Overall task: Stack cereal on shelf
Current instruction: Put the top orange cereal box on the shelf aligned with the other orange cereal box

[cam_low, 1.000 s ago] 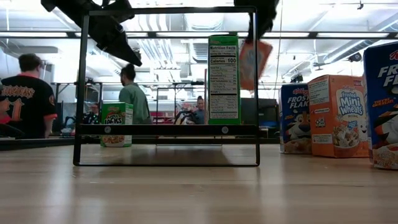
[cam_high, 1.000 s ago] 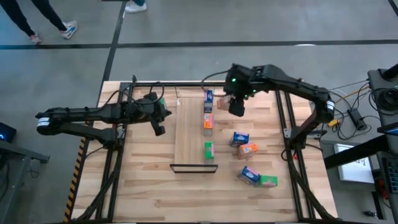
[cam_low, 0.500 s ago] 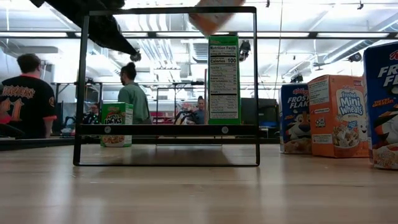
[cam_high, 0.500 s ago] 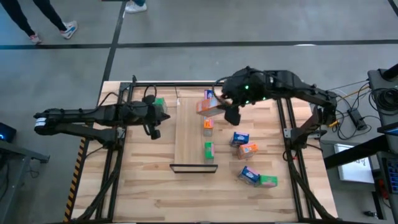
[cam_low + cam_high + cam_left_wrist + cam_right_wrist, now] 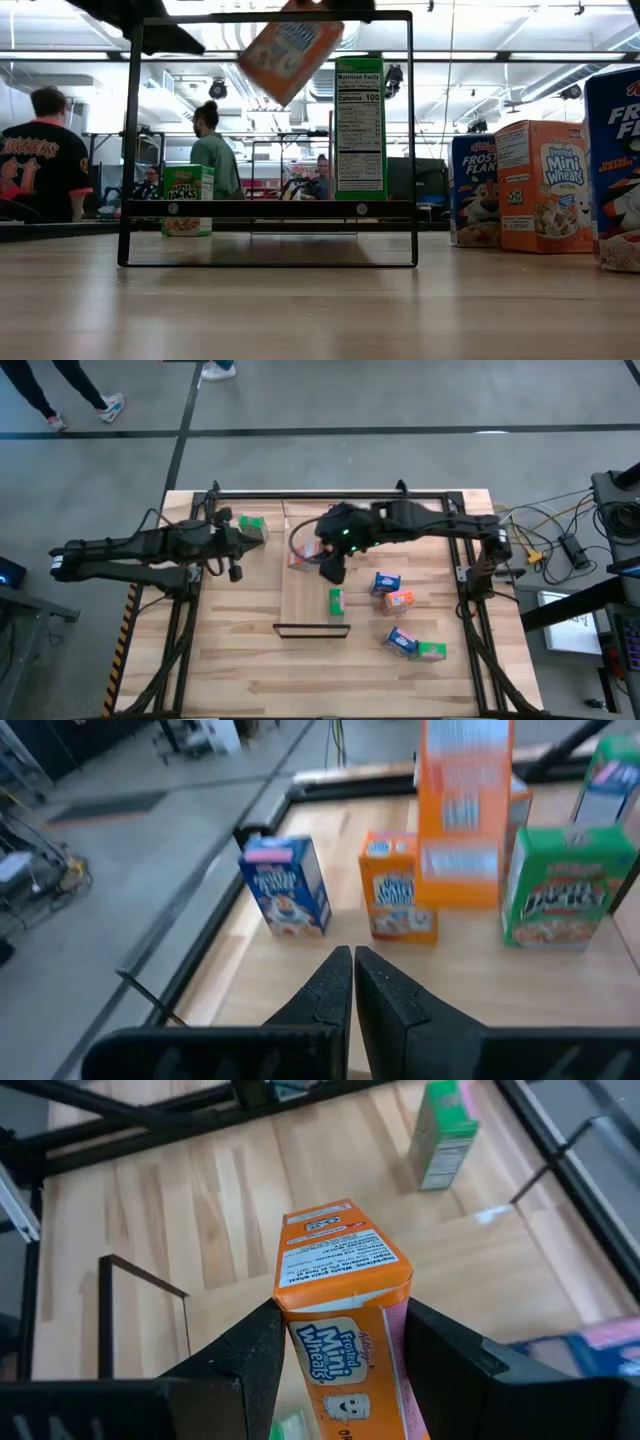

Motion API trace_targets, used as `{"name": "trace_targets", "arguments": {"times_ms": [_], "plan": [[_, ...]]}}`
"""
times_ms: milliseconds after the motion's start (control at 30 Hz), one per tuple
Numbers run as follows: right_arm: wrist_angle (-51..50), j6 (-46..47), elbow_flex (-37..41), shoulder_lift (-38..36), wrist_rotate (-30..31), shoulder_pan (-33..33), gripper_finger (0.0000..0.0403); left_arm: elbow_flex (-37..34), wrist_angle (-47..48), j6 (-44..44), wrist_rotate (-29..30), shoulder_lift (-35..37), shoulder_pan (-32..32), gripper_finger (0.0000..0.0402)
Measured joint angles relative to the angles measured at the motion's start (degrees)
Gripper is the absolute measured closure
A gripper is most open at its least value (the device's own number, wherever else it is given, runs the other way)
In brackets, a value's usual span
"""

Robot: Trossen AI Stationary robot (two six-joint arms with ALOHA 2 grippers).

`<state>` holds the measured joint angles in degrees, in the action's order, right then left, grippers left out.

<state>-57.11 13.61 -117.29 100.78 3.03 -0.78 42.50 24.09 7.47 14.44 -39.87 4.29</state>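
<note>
Right hand [image 5: 335, 1380] is grasping an orange cereal box [image 5: 345, 1305] by its broad faces, tilted above the shelf [image 5: 300, 595] at mid-desk. Left hand [image 5: 352, 985] waits clenched near the desk's left edge. I judge the box light, crushable cardboard: grip gently.

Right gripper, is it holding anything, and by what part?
Yes: the right gripper holds an orange cereal box by its two broad faces.

Robotics lab, concrete floor [image 5: 400, 400], exposed ceiling ducts [image 5: 240, 85], cables [image 5: 560, 525]
</note>
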Motion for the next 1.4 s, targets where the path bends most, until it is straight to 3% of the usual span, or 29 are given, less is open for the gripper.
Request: {"name": "trace_targets", "arguments": {"times_ms": [233, 500, 700, 967, 1400], "plan": [[1.1, -0.6, -5.2, 8.0, 0.0, 0.2, 0.0229, -0.1, 0.2, 0.2, 0.0, 2.6, 0.0, 0.0401], [-7.0, -2.6, -17.7, 18.5, 1.9, 0.1, 0.0229, -1.9, 0.5, 1.0, 0.0, 3.1, 0.0, 0.0401], [-8.6, -4.2, -16.7, 20.1, 7.7, 0.0, 0.0229, -2.2, 0.4, 1.0, 0.0, 3.1, 0.0, 0.0401], [-9.9, -2.6, -16.6, 20.2, 7.6, 0.1, 0.0228, -2.2, 0.4, 2.5, 0.0, 3.0, 0.0, 0.0401], [-9.9, -2.0, -15.7, 20.6, 9.0, 0.0, 0.0166, -2.2, -0.2, 3.0, 0.0, 2.8, 0.0, 0.0401]]}}
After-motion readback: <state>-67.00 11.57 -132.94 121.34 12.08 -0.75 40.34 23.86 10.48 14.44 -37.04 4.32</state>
